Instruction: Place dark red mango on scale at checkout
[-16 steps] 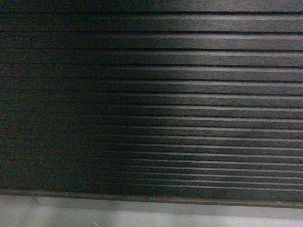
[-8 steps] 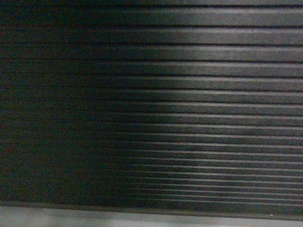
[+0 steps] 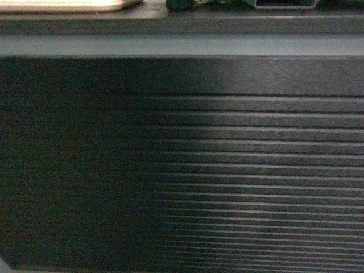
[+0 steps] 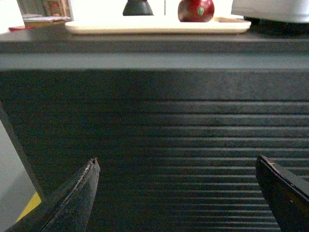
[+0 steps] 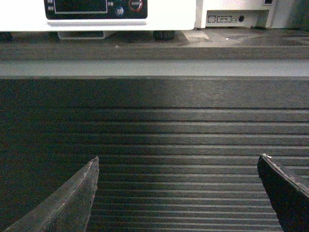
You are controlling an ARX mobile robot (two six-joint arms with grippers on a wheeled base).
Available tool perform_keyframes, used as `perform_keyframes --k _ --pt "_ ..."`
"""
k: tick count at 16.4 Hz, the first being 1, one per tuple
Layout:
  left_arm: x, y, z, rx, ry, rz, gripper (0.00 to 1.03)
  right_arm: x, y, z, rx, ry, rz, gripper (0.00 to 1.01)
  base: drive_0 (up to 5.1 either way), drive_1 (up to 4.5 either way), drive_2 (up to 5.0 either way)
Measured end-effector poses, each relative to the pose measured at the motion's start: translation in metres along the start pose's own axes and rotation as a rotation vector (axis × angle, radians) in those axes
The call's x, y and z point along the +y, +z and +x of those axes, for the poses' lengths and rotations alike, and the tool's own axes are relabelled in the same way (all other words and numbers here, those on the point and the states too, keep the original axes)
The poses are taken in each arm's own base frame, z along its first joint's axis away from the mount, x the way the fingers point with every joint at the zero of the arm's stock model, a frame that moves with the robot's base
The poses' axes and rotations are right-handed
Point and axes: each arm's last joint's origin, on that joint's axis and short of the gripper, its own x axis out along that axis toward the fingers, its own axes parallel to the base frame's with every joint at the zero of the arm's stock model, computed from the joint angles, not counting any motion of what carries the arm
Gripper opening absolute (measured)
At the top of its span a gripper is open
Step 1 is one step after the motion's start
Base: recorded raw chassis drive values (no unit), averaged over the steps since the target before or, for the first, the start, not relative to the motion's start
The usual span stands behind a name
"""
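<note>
Both claws, left [image 4: 176,193] and right [image 5: 176,193], gape empty (0 grasps made); mango [image 4: 196,10] sits on tray [image 4: 145,26], off scale [image 5: 164,14].

- Head view is dim and grainy — the checkout [image 3: 187,170] front sits in deep shadow at left, with a pale sheen on the slats at right.
- Wrist views are sharper, though the background above the counter is blown out white.
- The dark red mango [image 4: 195,10] shows a small glare spot.
</note>
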Motion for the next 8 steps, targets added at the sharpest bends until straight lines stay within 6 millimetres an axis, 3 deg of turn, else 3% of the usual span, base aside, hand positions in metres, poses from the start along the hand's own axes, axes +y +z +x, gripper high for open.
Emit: perform_keyframes --k 8 --pt "0.0000 0.0000 0.0000 0.000 0.000 -0.001 0.98 0.0000 0.0000 0.0000 0.000 0.000 0.000 0.98 0.0 0.00 0.0"
